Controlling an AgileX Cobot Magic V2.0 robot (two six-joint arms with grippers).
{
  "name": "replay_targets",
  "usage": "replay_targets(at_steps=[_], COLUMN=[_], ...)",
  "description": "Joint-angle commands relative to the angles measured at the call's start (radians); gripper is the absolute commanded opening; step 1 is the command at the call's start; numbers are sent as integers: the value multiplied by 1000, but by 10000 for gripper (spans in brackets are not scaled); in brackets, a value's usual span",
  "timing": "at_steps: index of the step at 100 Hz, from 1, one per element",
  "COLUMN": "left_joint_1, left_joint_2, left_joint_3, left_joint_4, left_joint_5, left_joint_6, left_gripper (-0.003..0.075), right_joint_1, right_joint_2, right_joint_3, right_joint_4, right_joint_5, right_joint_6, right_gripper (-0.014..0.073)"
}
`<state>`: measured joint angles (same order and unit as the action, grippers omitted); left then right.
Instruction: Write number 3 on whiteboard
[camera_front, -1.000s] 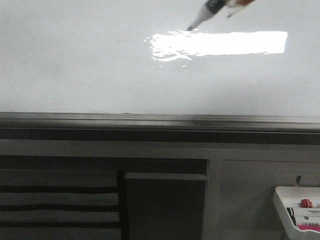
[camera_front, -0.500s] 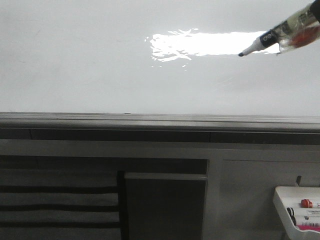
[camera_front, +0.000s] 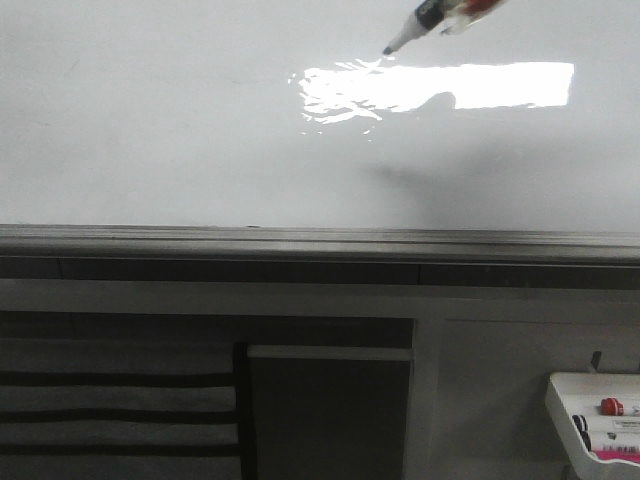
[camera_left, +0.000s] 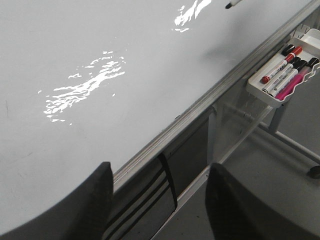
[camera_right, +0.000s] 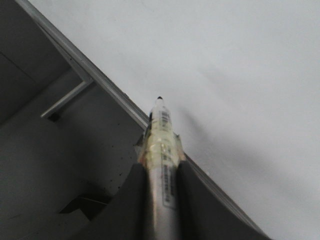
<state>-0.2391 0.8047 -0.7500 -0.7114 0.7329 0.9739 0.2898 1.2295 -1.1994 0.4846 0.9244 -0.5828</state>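
Note:
The whiteboard (camera_front: 150, 130) is a large glossy white-grey board with a bright rectangular reflection and a grey edge rail (camera_front: 300, 240). No number 3 shows on it in any view. My right gripper (camera_right: 161, 175) is shut on a taped black-tipped marker (camera_right: 161, 135). In the front view the marker (camera_front: 425, 18) comes in from the top edge, its tip just above the reflection, close to the board. My left gripper (camera_left: 160, 210) is open and empty, over the board's rail. The marker tip (camera_left: 232, 4) also shows at the edge of the left wrist view.
A small white marker tray (camera_front: 595, 415) with several markers hangs below the board at the right; it also shows in the left wrist view (camera_left: 270, 95). Dark cabinet panels and grey frame bars (camera_front: 330, 400) lie under the rail.
The marker has swung from the right end of the reflection back up and left to above its left part, near where it was a second ago. No mark has appeared on the board.

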Motion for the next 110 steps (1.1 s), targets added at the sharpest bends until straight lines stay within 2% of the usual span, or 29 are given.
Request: replay_targets(at_steps=[1,20,45,66,95,110], left_joint_1=[3,3,3,3,3,3], left_joint_2=[-9,-9,-9,-9,-9,-9], left_joint_3=[-28,-28,-28,-28,-28,-28], left_joint_4=[-46,-46,-46,-46,-46,-46], left_joint_5=[-51,-51,-51,-51,-51,-51], left_joint_6=[-11,-11,-11,-11,-11,-11], left_gripper=[364,364,343,318,272,247], right_joint_1=[0,47,58,55,55,69], right_joint_2=[57,175,249,261,236,202], right_joint_3=[-121,-220,-222,-222,-218,-163], right_joint_4=[33,30,26,-3,-183,-158], right_joint_5=[33,21,-99,-129,-112,-76], right_joint_6=[0,0,0,0,160,157], right_gripper=[-43,-43,-43,-43,-43,-43])
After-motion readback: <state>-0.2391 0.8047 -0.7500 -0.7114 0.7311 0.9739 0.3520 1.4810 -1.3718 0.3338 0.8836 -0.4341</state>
